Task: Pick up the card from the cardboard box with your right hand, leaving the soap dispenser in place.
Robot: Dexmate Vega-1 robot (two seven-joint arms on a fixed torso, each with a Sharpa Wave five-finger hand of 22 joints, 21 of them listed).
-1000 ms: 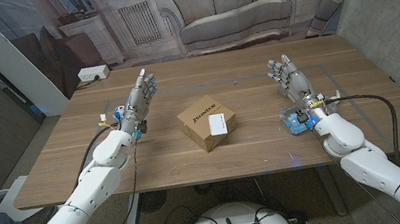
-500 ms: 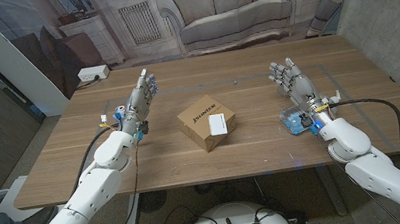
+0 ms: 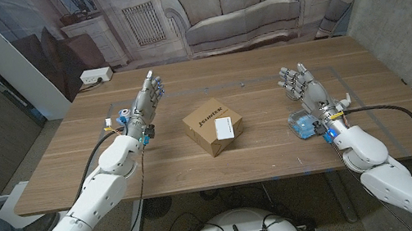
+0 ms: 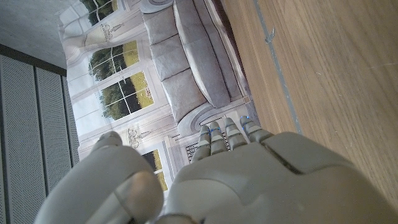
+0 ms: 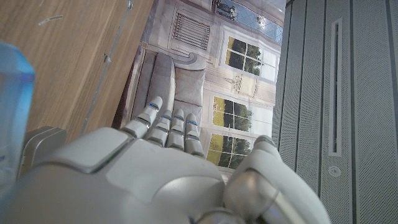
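Wooden counter (image 3: 262,156) carries everything we need. At its left side our left hand (image 3: 144,104) waits with fingers (image 3: 150,84) extended, close together, holding nothing. Mid-counter sits the cardboard box (image 3: 212,129), the white card (image 3: 224,127) lying on its top face, long axis running roughly toward the far edge. Toward the right edge, our right hand (image 3: 303,86) is raised, fingers slightly spread and empty. The card lies to that hand's left, well apart. A blue object, probably the soap dispenser (image 3: 304,125), sits just beside the right wrist, partly hidden.
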